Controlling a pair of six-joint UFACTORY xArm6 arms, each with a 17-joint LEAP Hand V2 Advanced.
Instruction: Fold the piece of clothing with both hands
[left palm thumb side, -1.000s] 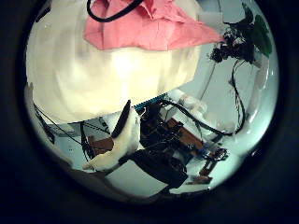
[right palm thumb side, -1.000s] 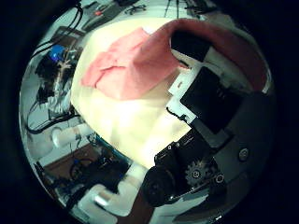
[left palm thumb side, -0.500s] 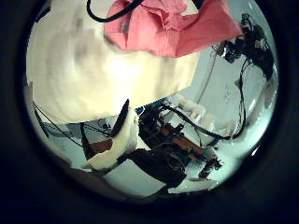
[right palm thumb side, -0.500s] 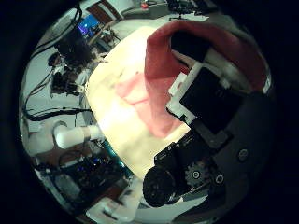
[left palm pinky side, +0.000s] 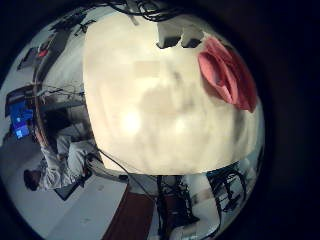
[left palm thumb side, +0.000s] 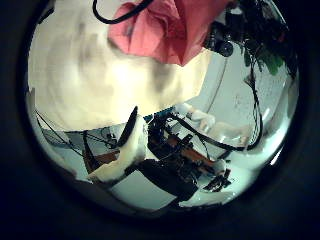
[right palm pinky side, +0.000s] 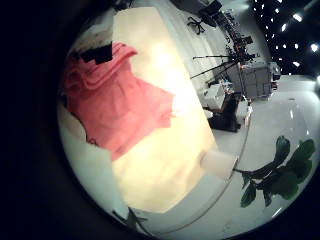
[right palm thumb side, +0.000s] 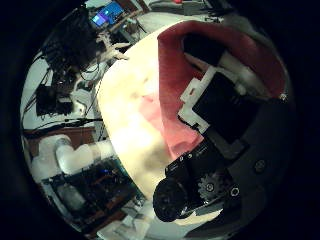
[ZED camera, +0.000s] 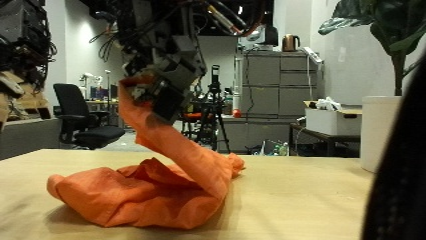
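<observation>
An orange piece of clothing (ZED camera: 147, 185) lies bunched on the light wooden table (ZED camera: 313, 210). One strip of it rises to a hand (ZED camera: 153, 85) held above the table, whose fingers curl round the cloth's end. In the right thumb side view the clothing (right palm thumb side: 165, 110) drapes over my right hand's fingers (right palm thumb side: 225, 100), which are closed on it. The right little finger side view shows the rest of the clothing (right palm pinky side: 115, 100) spread below. From my left hand the clothing (left palm pinky side: 228, 75) lies off to one side on the table, and a fold of it (left palm thumb side: 170, 25) hangs near that palm. The left hand's fingertips show.
A white plant pot (ZED camera: 389, 125) stands at the table's far right edge, also seen as the pot (right palm pinky side: 215, 162) by the table edge. Grey cabinets (ZED camera: 273, 85) and an office chair (ZED camera: 73, 105) stand behind the table.
The right palm's camera has swung, with the clothing still over its fingers. In the left thumb side view the clothing's fold has shifted a little and fills about as much of the picture as before.
</observation>
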